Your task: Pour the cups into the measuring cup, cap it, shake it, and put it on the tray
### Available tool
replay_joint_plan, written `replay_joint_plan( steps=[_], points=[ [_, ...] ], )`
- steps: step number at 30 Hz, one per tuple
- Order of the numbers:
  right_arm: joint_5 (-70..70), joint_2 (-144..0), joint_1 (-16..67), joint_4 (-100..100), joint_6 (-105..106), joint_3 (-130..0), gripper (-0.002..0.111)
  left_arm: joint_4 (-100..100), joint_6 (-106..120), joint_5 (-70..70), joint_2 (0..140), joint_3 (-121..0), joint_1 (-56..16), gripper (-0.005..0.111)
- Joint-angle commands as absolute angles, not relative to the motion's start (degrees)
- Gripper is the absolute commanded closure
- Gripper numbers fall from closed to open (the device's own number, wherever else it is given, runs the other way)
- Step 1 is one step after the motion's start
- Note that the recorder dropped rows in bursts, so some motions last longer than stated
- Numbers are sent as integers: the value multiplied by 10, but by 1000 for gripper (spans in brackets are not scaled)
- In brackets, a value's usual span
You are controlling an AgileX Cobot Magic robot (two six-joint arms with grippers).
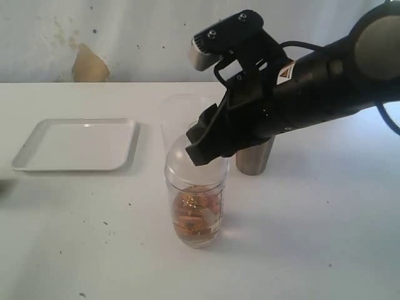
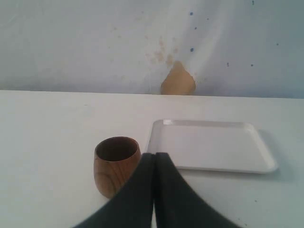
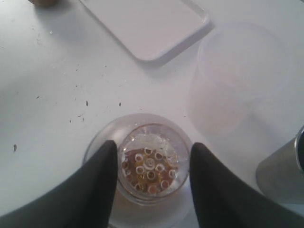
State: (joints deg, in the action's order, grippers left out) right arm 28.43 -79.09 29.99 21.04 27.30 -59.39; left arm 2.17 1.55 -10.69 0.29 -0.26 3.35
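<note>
The white table [image 1: 312,250], flecked with dark specks, carries the measuring cup [image 1: 195,212] nearest, upright, with amber pieces in its bottom. The right gripper [image 3: 153,147] hangs over its mouth, fingers half apart and gripping the top of the clear domed cap on the cup. At its 2 o'clock stands the steel tumbler [image 1: 255,161], at 12 o'clock a frosted cup [image 1: 178,115], and at 10 o'clock, well apart, the tray [image 1: 75,145]. The left gripper [image 2: 155,154], fingers pressed together on nothing, points at the wooden cup [image 2: 116,164] near the tray. Behind is a stained white wall [image 1: 137,37] with a tan patch [image 1: 87,65].
</note>
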Motion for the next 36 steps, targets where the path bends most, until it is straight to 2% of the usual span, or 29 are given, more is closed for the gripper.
replay_joint_plan(
  steps=[1, 36],
  points=[
    [302, -794, 302, 179, 271, -594, 108, 25, 15, -102, 0, 0, 33, 106],
    [316, -795, 302, 149, 272, -595, 108, 25, 15, -102, 0, 0, 33, 106]
  ],
)
